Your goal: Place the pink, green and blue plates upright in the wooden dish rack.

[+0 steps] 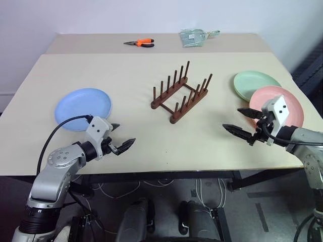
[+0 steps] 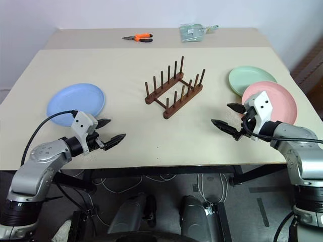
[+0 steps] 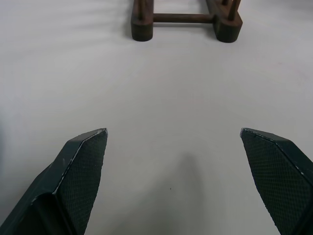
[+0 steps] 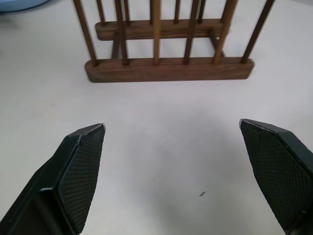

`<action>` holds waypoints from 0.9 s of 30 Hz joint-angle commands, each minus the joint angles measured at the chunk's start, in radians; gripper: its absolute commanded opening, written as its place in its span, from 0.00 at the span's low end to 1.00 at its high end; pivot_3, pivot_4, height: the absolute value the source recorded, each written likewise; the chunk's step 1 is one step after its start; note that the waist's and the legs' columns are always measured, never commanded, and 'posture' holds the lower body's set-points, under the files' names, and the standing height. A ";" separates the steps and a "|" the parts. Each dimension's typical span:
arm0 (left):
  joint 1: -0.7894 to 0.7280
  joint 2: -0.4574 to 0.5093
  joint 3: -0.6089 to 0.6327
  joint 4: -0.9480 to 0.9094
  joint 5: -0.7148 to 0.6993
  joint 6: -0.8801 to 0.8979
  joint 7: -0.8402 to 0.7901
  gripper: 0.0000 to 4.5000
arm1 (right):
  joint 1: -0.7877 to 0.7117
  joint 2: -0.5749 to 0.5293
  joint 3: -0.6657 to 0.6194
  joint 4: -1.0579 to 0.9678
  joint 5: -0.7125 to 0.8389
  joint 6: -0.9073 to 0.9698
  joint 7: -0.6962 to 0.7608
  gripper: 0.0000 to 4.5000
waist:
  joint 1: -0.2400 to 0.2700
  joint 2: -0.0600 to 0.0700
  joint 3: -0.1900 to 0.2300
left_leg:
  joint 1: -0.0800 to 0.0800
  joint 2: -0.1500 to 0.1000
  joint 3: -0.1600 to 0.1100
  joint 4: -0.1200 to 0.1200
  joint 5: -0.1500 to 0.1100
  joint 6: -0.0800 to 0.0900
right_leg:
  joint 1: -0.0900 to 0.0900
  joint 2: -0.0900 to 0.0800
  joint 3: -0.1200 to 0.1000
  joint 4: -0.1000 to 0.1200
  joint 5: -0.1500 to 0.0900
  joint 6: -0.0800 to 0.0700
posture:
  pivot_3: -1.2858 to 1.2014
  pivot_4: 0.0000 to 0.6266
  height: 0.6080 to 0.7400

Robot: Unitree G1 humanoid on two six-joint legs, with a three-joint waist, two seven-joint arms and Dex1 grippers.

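Table (image 1: 151,151): beige top, all items resting on it.

Wooden dish rack (image 1: 180,93): dark brown, two base rails with upright pegs, stood near the middle of the table, set at a slant; no plate was in it. The left wrist view showed one end of it, the right wrist view its long side.

Blue plate (image 1: 83,108): lay flat on the left side of the table, well apart from the rack.

Green plate (image 1: 252,83): lay flat on the right side, toward the far edge.

Pink plate (image 1: 282,103): lay flat just in front of the green plate, its rim overlapping the green one's near edge (whether it rested on it could not be told).

Left gripper (image 1: 119,137): hung over the near left part of the table, just in front of the blue plate, pointed toward the middle; jaws spread wide with nothing between them.

Right gripper (image 1: 243,122): hung at the near right, beside the pink plate's left edge, pointed toward the rack; jaws likewise spread wide and holding nothing.

Pliers (image 1: 140,43): orange-handled, at the far edge.

Clear packet (image 1: 194,37): greenish, beside the pliers to the right, far edge.
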 commanded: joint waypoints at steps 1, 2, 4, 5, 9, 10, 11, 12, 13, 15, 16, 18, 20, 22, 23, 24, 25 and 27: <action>-0.020 -0.002 -0.010 -0.015 0.001 -0.010 0.006 0.99 | -0.024 0.000 -0.007 -0.015 -0.012 -0.027 -0.010 1.00 | 0.000 0.000 0.000 | 0.000 0.000 0.000 0.000 0.000 0.000 | 0.000 0.000 0.000 0.000 0.000 0.000 | 0.52 0.24 1.00; -0.020 -0.003 -0.012 -0.014 0.003 -0.012 0.008 0.99 | -0.028 0.002 -0.002 -0.012 -0.017 -0.032 -0.012 1.00 | 0.000 0.000 0.000 | 0.000 0.000 0.000 0.000 0.000 0.000 | 0.000 0.000 0.000 0.000 0.000 0.000 | 0.52 0.24 1.00; -0.012 -0.005 -0.016 -0.023 0.004 -0.012 0.012 0.99 | -0.029 0.004 -0.001 -0.011 -0.018 -0.036 -0.014 1.00 | 0.000 0.000 0.000 | 0.000 0.000 0.000 0.000 0.000 0.000 | 0.000 0.000 0.000 0.000 0.000 0.000 | 0.52 0.24 1.00; -0.009 -0.008 -0.020 -0.030 0.004 -0.011 0.017 0.99 | -0.033 0.007 0.000 -0.012 -0.019 -0.037 -0.017 1.00 | 0.000 0.000 0.000 | 0.000 0.000 0.000 0.000 0.000 0.000 | 0.000 0.000 0.000 0.000 0.000 0.000 | 0.52 0.24 1.00; -0.013 -0.022 -0.062 -0.048 0.003 -0.003 0.022 0.99 | -0.035 0.019 0.009 -0.036 -0.019 -0.034 -0.033 1.00 | 0.000 0.000 0.000 | 0.000 0.000 0.000 0.000 0.000 0.000 | 0.000 0.000 0.000 0.000 0.000 0.000 | 0.52 0.24 1.00; -0.021 -0.036 -0.090 -0.049 0.005 0.002 0.026 0.99 | -0.032 0.025 0.011 -0.046 -0.003 -0.014 -0.033 1.00 | 0.001 0.000 0.000 | 0.000 0.000 0.000 0.000 0.000 0.000 | 0.000 0.000 0.000 0.000 0.000 0.000 | 0.52 0.24 1.00; -0.030 -0.048 -0.121 -0.048 0.015 -0.001 0.029 0.99 | -0.028 0.030 0.011 -0.057 0.018 0.012 -0.033 1.00 | 0.002 0.000 0.000 | 0.000 0.000 0.000 0.000 0.000 0.000 | 0.000 0.000 0.000 0.000 0.000 0.000 | 0.52 0.24 1.00; -0.036 -0.056 -0.141 -0.047 0.023 -0.003 0.031 0.99 | -0.026 0.033 0.011 -0.065 0.032 0.031 -0.032 1.00 | 0.003 0.000 0.000 | 0.000 0.000 0.000 0.000 0.000 0.000 | 0.000 0.000 0.000 0.000 0.000 0.000 | 0.52 0.24 1.00; -0.041 -0.062 -0.154 -0.042 0.032 -0.008 0.034 0.99 | -0.024 0.037 0.010 -0.076 0.044 0.048 -0.033 1.00 | 0.002 0.000 0.000 | 0.000 0.000 0.000 0.000 0.000 0.000 | 0.000 0.000 0.000 0.000 0.000 0.000 | 0.52 0.24 1.00; -0.096 -0.119 -0.228 0.012 0.081 -0.003 0.074 0.99 | 0.006 0.047 0.011 -0.143 0.075 0.081 -0.037 1.00 | 0.004 0.000 0.000 | 0.000 -0.001 0.000 0.000 0.000 0.000 | 0.000 0.000 0.000 0.000 0.000 0.000 | 0.52 0.24 1.00; -0.122 -0.139 -0.264 0.041 0.115 -0.004 0.093 0.99 | 0.018 0.055 0.014 -0.171 0.076 0.085 -0.048 1.00 | 0.007 0.000 0.000 | 0.000 0.000 0.000 0.000 0.000 0.000 | 0.000 0.000 0.000 0.000 0.000 0.000 | 0.52 0.24 1.00; -0.177 -0.188 -0.313 0.127 0.178 -0.020 0.140 0.99 | 0.030 0.078 0.025 -0.205 0.061 0.084 -0.090 1.00 | 0.005 -0.001 0.000 | 0.000 -0.001 -0.001 0.000 0.000 0.000 | 0.001 0.000 0.000 0.000 0.000 0.000 | 0.52 0.24 1.00; -0.235 -0.252 -0.339 0.224 0.205 -0.043 0.172 0.99 | 0.053 0.103 0.038 -0.251 0.051 0.091 -0.129 1.00 | 0.003 -0.001 0.000 | 0.000 -0.001 -0.001 0.000 0.000 0.000 | 0.001 0.000 -0.001 0.000 0.000 0.000 | 0.52 0.24 1.00; -0.296 -0.310 -0.357 0.315 0.208 -0.076 0.159 0.99 | 0.070 0.123 0.047 -0.304 0.065 0.106 -0.155 1.00 | 0.003 -0.001 0.000 | 0.000 -0.001 -0.001 0.000 0.000 0.000 | 0.001 0.001 -0.001 0.000 0.000 0.000 | 0.52 0.24 1.00; -0.317 -0.330 -0.362 0.350 0.210 -0.090 0.151 0.99 | 0.075 0.130 0.048 -0.321 0.073 0.111 -0.162 1.00 | 0.003 0.000 0.000 | 0.000 -0.001 -0.001 0.000 0.000 0.000 | 0.001 0.001 -0.001 0.000 0.000 0.000 | 0.52 0.24 1.00; -0.355 -0.360 -0.383 0.422 0.236 -0.123 0.156 0.99 | 0.087 0.138 0.052 -0.334 0.070 0.111 -0.174 1.00 | 0.003 -0.001 0.000 | 0.000 -0.001 0.000 0.000 0.000 0.000 | 0.001 0.001 -0.001 0.000 0.000 0.000 | 0.52 0.24 1.00; -0.380 -0.377 -0.396 0.472 0.256 -0.148 0.160 0.99 | 0.095 0.145 0.057 -0.345 0.066 0.111 -0.185 1.00 | 0.004 -0.001 -0.001 | 0.000 -0.001 0.000 0.000 0.000 0.001 | 0.001 0.000 -0.001 0.000 0.000 0.000 | 0.52 0.24 1.00; -0.448 -0.437 -0.404 0.605 0.291 -0.196 0.196 0.99 | 0.107 0.155 0.065 -0.365 0.063 0.114 -0.204 1.00 | 0.009 -0.001 -0.001 | 0.001 -0.001 -0.001 0.001 0.000 0.001 | 0.002 0.000 -0.001 0.000 0.000 0.000 | 0.52 0.24 1.00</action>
